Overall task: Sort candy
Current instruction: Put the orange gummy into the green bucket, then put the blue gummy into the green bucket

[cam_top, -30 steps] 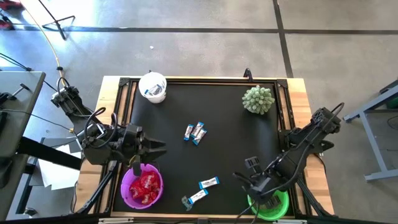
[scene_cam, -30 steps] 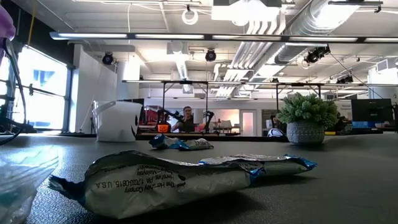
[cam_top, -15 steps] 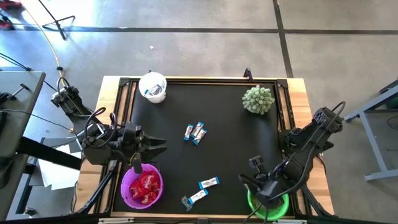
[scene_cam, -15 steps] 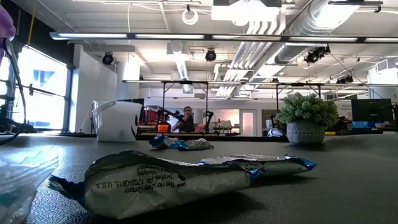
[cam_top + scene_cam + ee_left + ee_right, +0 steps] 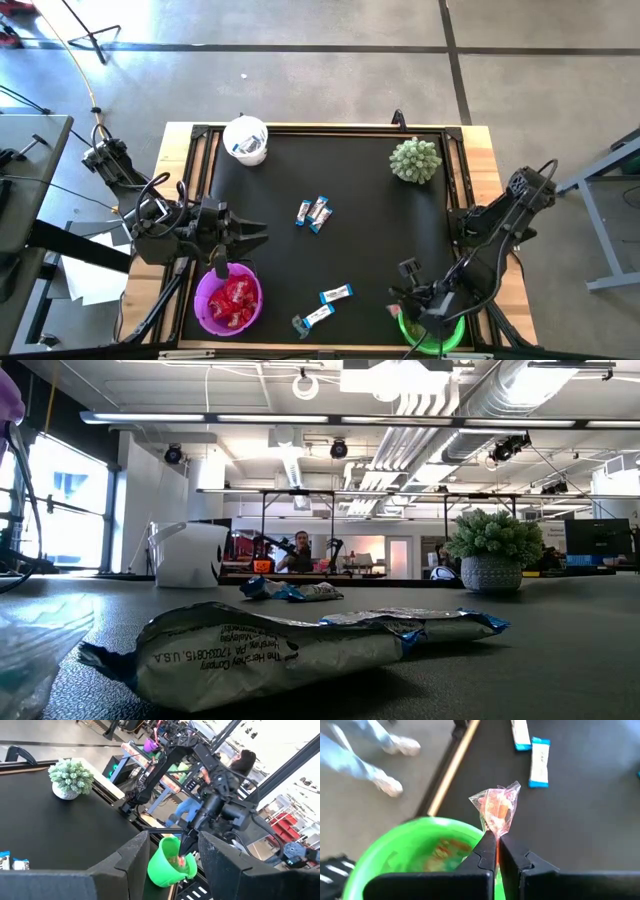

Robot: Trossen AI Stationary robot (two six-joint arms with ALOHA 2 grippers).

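Worktop [image 5: 370,240]: cup [image 5: 246,139] upper left, plant [image 5: 415,160] upper right, bowls [image 5: 228,300] lower left and lower right, candy [image 5: 314,212] centre and bottom centre.

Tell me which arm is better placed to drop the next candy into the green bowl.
The right. Its gripper is shut on an orange wrapped candy just above the green bowl; the left gripper hangs open and empty beside the purple bowl.

Green bowl [image 5: 395,850]; purple bowl [image 5: 205,297] of red candy [image 5: 231,299]; blue-and-white bars [image 5: 315,212]; black table [image 5: 370,230]; pale green plant [image 5: 415,160].
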